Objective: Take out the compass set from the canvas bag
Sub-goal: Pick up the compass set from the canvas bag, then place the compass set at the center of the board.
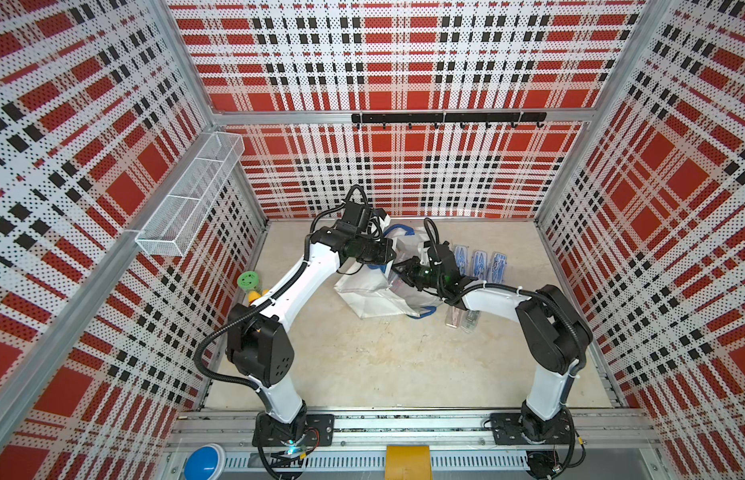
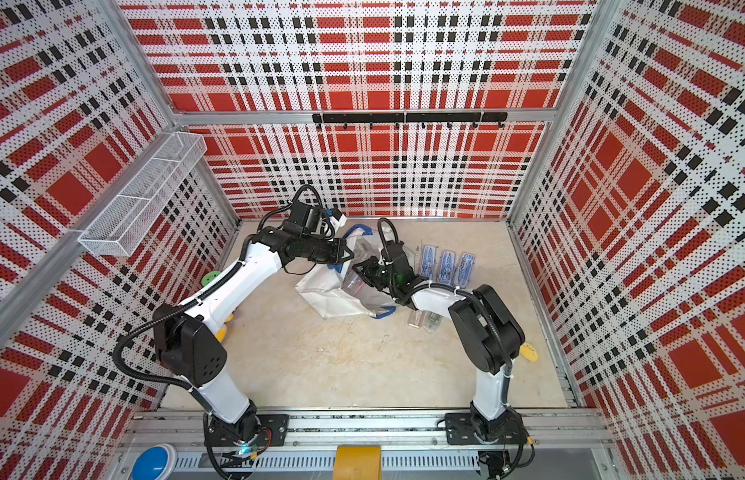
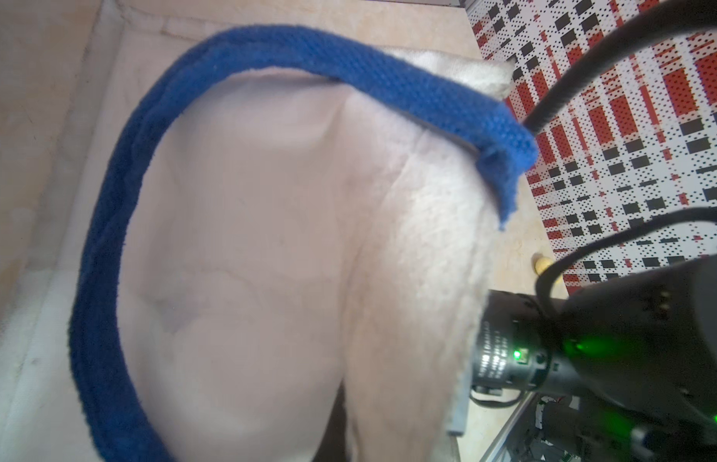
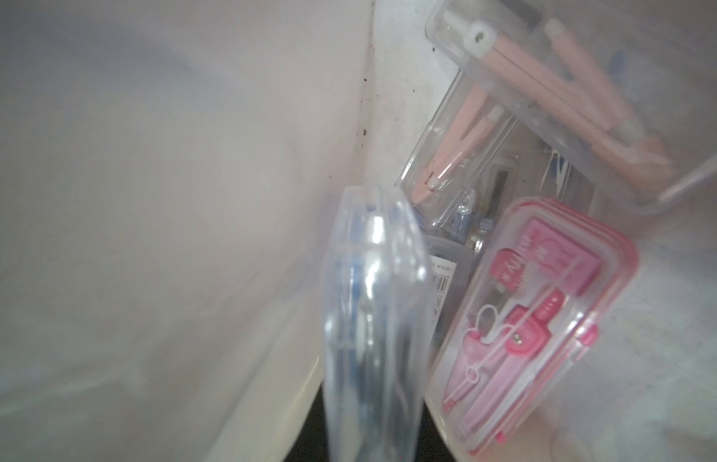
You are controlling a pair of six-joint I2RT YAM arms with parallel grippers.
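both top views: white canvas bag (image 1: pixel 362 295) with blue strap handles (image 3: pixel 309 52), slumped open near the middle of the tabletop (image 1: pixel 362 365), between the two arms. left hand (image 2: pixel 330 218) at the bag's far rim, closed, apparently pinching a lifted corner of the white fabric; fingers hidden in the left wrist view, filled instead by bag cloth and one looping handle. right hand (image 1: pixel 400 273) reaching into the bag's mouth from the side, closed on a compass set (image 4: pixel 373 320): a clear flat case with a blue compass inside, seen edge-on and blurred at the centre of the right wrist view, inside the bag, close beside its pale inner wall; fingertips out of sight. just beside it, deeper in the bag, a pink-rimmed case (image 4: pixel 529 320) with a pink compass, and behind that two clear cases (image 4: pixel 549 100) with peach-coloured compasses. outside the bag, on the tabletop beyond the right arm, three blue cases (image 1: pixel 481 264) side by side in a row; near the bag's front corner, partly under the right forearm, two transparent cases (image 1: pixel 462 320). left wall: white wire basket (image 1: pixel 188 195). back wall: black hook rail (image 1: pixel 447 117). by the left wall, behind the left arm: a green round item (image 1: pixel 249 280).
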